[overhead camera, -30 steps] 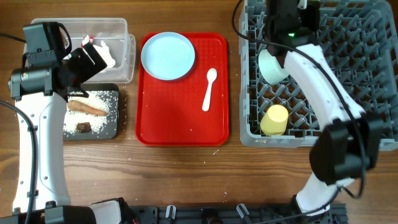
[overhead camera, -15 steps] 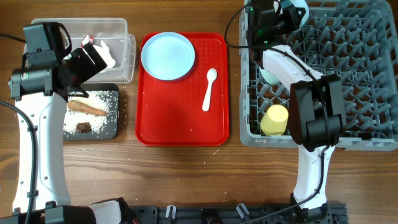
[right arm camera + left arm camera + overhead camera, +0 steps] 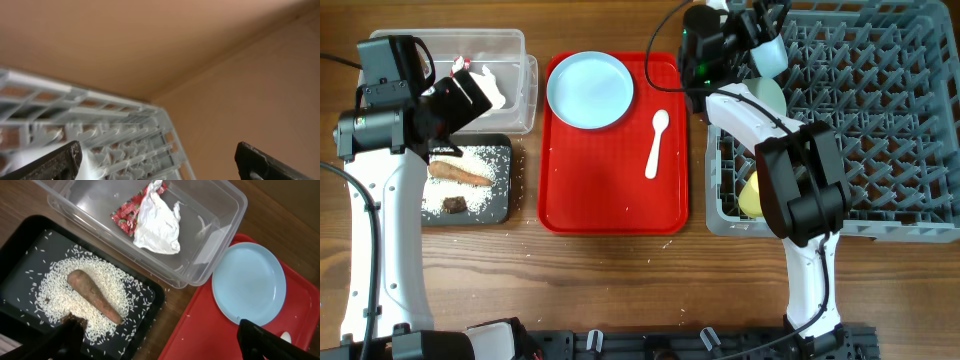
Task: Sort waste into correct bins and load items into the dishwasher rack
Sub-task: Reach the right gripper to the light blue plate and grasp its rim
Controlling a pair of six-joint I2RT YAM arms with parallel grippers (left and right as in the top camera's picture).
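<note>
A crumpled red-and-white wrapper (image 3: 150, 217) lies in the clear tub (image 3: 220, 210). Rice (image 3: 55, 285), a brown food piece (image 3: 95, 297) and a dark chunk (image 3: 455, 204) sit in the black tray (image 3: 500, 205). The blue plate (image 3: 590, 90) and white spoon (image 3: 655, 143) rest on the red tray (image 3: 610, 190). A pale bowl (image 3: 767, 97) and the yellow cup (image 3: 752, 195) are in the grey rack (image 3: 880, 130). My left gripper (image 3: 160, 345) hovers open over the tub's near edge. My right gripper (image 3: 160, 165) stands open and empty above the rack's far left corner.
The right arm (image 3: 800, 180) stretches over the rack's left side and partly covers the yellow cup. Stray rice grains lie on the wood between the black tray and the red tray. Bare wooden table (image 3: 620, 280) runs along the front.
My right gripper has swung left from over the rack's far edge to its far left corner, and its jaws have opened. The left arm has not moved.
</note>
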